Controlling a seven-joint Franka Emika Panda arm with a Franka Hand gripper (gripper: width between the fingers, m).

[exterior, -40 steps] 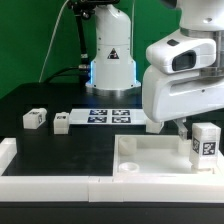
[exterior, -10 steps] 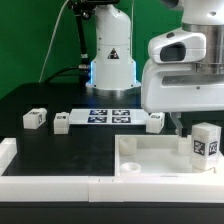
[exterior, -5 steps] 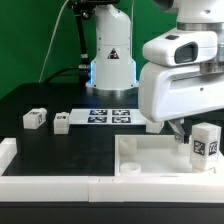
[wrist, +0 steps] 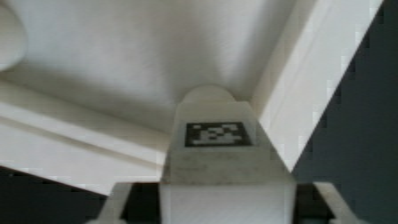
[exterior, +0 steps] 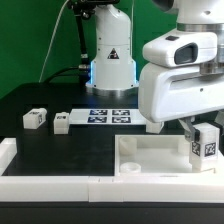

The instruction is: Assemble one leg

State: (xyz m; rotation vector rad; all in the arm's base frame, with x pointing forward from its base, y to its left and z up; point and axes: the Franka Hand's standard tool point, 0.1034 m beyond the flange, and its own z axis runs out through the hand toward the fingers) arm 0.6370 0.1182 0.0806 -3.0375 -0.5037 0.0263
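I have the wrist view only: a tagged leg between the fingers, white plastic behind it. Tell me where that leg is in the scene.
Observer: The leg is upright over the white tray-like piece, at its end on the exterior view's right, with the gripper at it.
Operator: Count the other legs lying loose.
Observer: I see three. The first loose leg and the second loose leg lie on the black table, at the exterior view's left.
Operator: Place the marker board.
Observer: The marker board lies flat on the table, between the second loose leg and the arm.
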